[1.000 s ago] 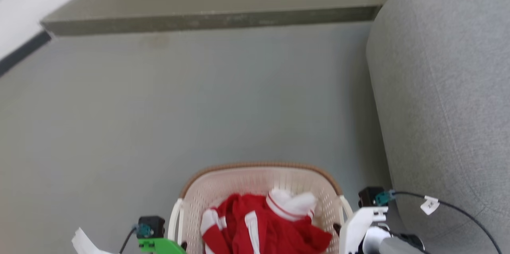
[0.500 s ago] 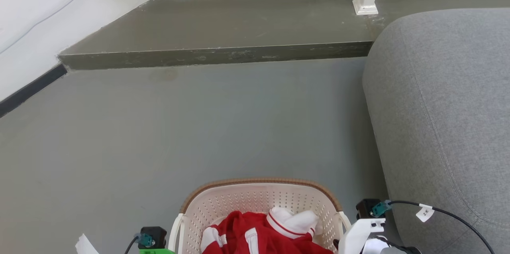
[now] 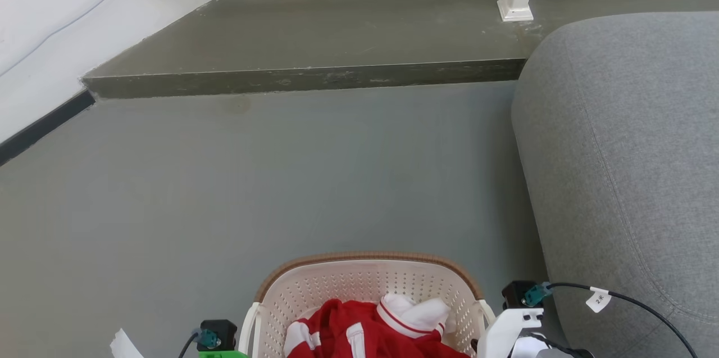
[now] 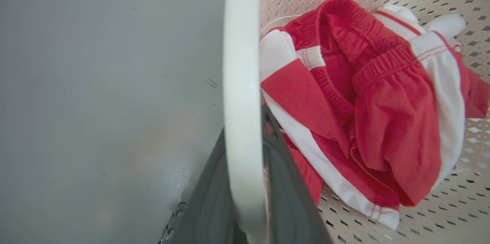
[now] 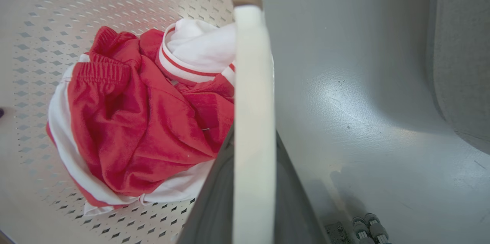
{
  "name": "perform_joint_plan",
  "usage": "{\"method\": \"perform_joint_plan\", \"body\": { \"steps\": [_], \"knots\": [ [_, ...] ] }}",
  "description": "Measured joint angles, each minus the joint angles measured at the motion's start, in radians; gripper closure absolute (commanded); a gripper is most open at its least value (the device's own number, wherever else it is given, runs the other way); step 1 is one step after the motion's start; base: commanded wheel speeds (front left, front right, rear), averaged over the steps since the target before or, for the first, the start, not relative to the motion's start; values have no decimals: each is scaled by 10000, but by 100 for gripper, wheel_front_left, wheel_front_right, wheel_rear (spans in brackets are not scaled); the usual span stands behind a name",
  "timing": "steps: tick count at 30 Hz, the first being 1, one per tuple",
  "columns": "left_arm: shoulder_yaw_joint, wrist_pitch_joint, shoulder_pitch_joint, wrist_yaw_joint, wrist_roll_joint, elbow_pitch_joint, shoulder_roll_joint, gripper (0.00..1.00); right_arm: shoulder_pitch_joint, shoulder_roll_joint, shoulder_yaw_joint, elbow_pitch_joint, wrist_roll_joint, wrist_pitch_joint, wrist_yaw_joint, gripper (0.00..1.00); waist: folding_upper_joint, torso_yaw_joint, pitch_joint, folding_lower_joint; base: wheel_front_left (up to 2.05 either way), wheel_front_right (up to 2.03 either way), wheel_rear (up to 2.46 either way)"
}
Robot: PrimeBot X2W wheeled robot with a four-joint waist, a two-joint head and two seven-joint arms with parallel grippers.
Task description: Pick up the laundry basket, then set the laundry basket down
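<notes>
The laundry basket, cream and perforated with a brown woven rim, sits at the bottom middle of the head view between my two wrists. Crumpled red and white clothes lie inside it. In the left wrist view my left gripper is shut on the basket's white side handle, one dark finger on each side. In the right wrist view my right gripper is shut the same way on the opposite white handle. Grey floor shows beyond both handles.
A large grey upholstered seat stands close on the right of the basket. Ahead, a raised dark step crosses the floor, with a white frame leg and a cable on it. A white wall runs along the left.
The head camera tilted up between one second ago and half a second ago, bringing the step's top and white frame into view. Since then nothing has visibly moved; both grippers stay on the handles.
</notes>
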Motion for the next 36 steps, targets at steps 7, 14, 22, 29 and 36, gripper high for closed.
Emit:
{"method": "perform_joint_plan", "body": {
  "steps": [7,14,22,29,36],
  "knots": [
    [-65,0,0,98,-63,-67,17,100,-5,-8,115,-48,104,0,-155,100,0,10,20,0,0,0,0],
    [-171,50,0,226,-155,-119,25,100,-14,-21,257,-67,270,-2,-236,100,0,6,66,0,0,0,0],
    [-272,56,0,272,-228,-146,44,100,-45,-36,395,-73,453,-2,-265,100,0,-4,120,0,0,0,0],
    [-336,56,0,349,-270,-184,54,100,-57,-40,500,-73,543,-6,-313,100,0,-11,164,0,0,0,0],
    [-387,56,0,362,-345,-194,67,100,-70,-48,640,-73,619,-17,-337,100,0,-13,189,1,0,0,0]
  ]
}}
